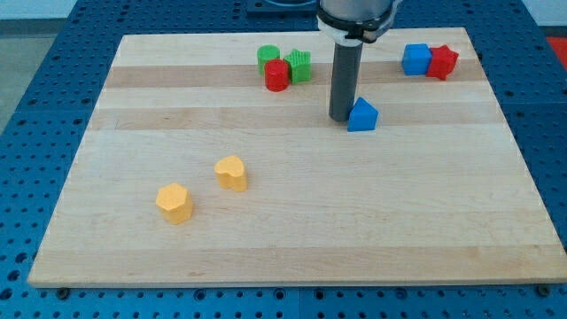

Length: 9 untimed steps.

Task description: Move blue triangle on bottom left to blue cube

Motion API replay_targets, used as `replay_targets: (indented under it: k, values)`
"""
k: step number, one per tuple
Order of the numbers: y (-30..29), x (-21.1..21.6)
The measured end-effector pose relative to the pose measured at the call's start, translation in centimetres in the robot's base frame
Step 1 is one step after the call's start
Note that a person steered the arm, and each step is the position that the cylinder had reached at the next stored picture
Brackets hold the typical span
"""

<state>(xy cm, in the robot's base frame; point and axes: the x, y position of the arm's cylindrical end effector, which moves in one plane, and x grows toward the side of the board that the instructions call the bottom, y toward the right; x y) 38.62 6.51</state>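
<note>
My tip rests on the wooden surface, touching the left side of the blue triangle. This arm carries no jaws, only a dark rod, so nothing opens or closes. The blue cube sits toward the view's top right of my tip, beyond the triangle, with a red block touching its right side. In my judgement, the push should run up and right.

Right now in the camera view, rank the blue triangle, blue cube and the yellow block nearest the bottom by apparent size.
1. Yellow block, though it sits nearest the camera.
2-3. Blue triangle and blue cube look alike; no ranking.
My tip touches the triangle's left.
</note>
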Motion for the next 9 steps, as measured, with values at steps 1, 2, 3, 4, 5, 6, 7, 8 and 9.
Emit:
replay_targets:
  k: [1,2,3,4,5,6,7,8,9]
  values:
    - [0.0,0.0]
    - [-2.5,3.5]
    - [-2.6,3.7]
    - [-1.5,4.0]
    - [1.1,0.4]
    - [3.9,-3.4]
    - [3.9,-4.5]
    - [2.7,-2.3]
    - [1.3,0.6]
